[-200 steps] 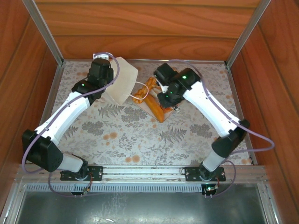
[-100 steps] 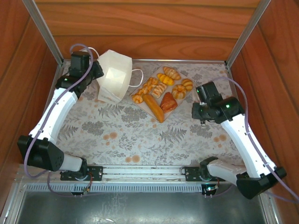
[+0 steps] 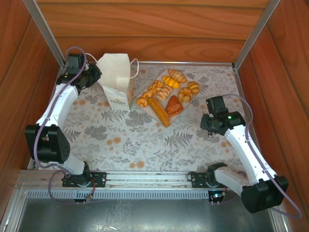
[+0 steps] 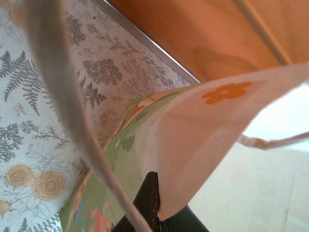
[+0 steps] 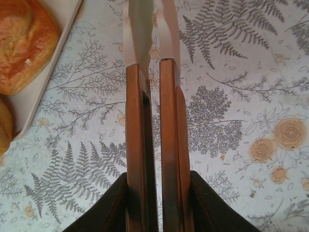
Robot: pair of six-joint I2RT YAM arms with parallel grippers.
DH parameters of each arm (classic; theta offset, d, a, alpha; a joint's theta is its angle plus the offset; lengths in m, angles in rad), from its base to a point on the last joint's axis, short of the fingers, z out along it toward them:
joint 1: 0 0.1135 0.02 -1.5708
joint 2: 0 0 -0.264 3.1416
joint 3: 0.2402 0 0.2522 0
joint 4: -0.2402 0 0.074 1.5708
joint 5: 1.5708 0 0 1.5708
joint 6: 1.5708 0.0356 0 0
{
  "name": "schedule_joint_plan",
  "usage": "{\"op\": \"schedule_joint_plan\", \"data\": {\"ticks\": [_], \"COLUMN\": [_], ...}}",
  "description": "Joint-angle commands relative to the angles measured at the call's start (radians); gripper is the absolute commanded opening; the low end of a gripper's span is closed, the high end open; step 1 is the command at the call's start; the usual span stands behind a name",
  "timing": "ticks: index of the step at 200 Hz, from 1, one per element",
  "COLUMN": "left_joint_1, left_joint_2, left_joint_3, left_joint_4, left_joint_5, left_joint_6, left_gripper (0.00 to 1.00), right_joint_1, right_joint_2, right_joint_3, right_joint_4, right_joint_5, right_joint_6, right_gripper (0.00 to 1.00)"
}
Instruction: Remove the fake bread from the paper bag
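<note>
The left gripper's (image 3: 91, 75) jaws are squeezing shut on an edge of the small white paper bag with green flower print and cord handles (image 3: 117, 79). The bag is standing near the far left corner of the flowery table (image 3: 145, 145). The right gripper's (image 5: 155, 21) jaws are sitting a tiny bit apart and holding brown-handled tongs, low over the table toward its right edge. The shiny golden toy bread (image 3: 166, 94) is lying on the flat cream tray (image 3: 189, 76) by the far edge, just beside the bag. A cord seems to be hanging right by the left gripper. Pulling away could snag it and tip the bag onto the bread.
</note>
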Motion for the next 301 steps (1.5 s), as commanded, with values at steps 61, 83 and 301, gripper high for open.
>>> {"op": "schedule_joint_plan", "data": {"ticks": [61, 83, 301], "left_joint_1": [0.033, 0.032, 0.030], "left_joint_2": [0.148, 0.155, -0.424], "left_joint_3": [0.141, 0.162, -0.272], "left_joint_4": [0.040, 0.041, 0.041], "left_joint_5": [0.110, 0.143, 0.105], "left_joint_6": [-0.022, -0.016, -0.021], "left_gripper": [0.21, 0.47, 1.00], "right_joint_1": [-0.091, -0.110, -0.181], "right_joint_2": [0.095, 0.110, 0.355], "right_joint_3": [-0.100, -0.115, -0.190], "right_joint_4": [0.196, 0.219, 0.368], "right_joint_5": [-0.111, -0.133, -0.271], "right_joint_6": [0.011, 0.010, 0.031], "right_gripper": [0.35, 0.35, 0.47]}}
